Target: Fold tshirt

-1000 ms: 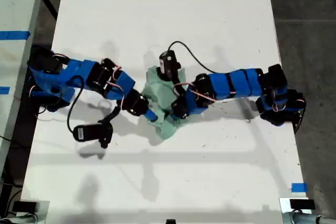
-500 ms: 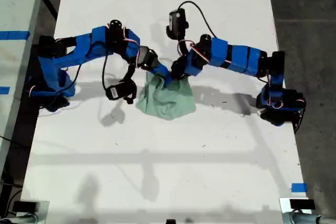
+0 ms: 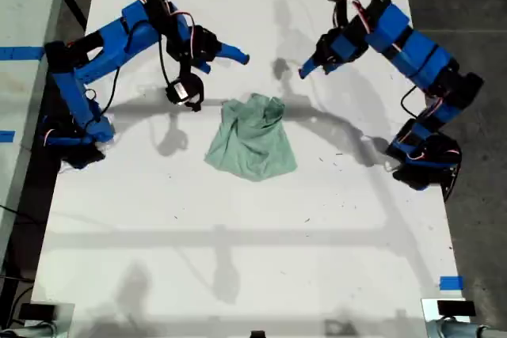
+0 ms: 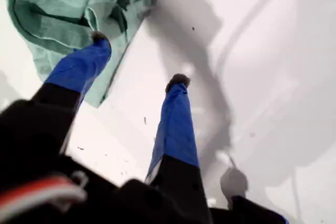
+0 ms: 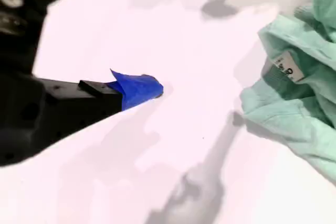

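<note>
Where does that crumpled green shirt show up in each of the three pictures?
Exterior view: the shirt lies bunched mid-table, between the two arms, touched by neither.
First wrist view: it lies beyond my first hand, partly behind one finger.
Second wrist view: it lies off to one side of my second hand's blue tip.
Shared landmark: the white table.

We see the plain pale mint-green tshirt [image 3: 252, 144] with a small white label, the white table [image 3: 238, 259] flecked with dark specks, our blue-and-black arms ending in blue fingers [image 4: 176, 124] with dark tips, and blue tape [image 3: 451, 282] at the table's edge.
</note>
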